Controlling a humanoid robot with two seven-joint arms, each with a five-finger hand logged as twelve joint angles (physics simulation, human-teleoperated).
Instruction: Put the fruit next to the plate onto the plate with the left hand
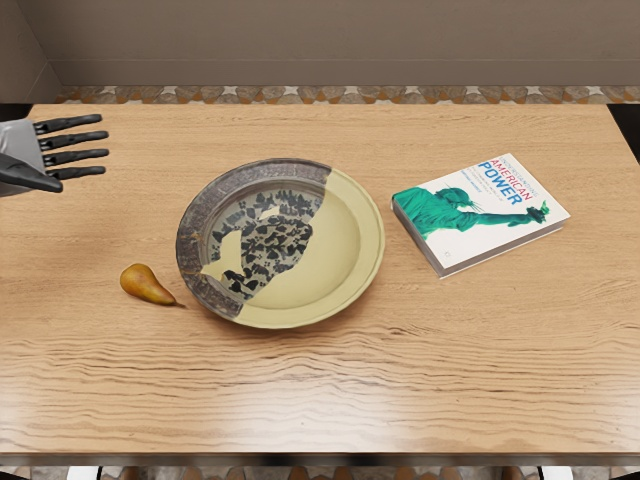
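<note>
A small brown pear (146,285) lies on its side on the wooden table, just left of the plate and apart from its rim. The plate (355,215) is round, cream with a grey-and-black patterned left half, and holds nothing. My left hand (72,152) hovers at the far left edge, well behind and left of the pear, its dark fingers (78,140) stretched out straight and open, holding nothing. The right arm does not show.
A paperback book (480,211) with a green Statue of Liberty cover lies to the right of the plate. The table's front edge runs along the bottom, and a wall stands behind its far edge.
</note>
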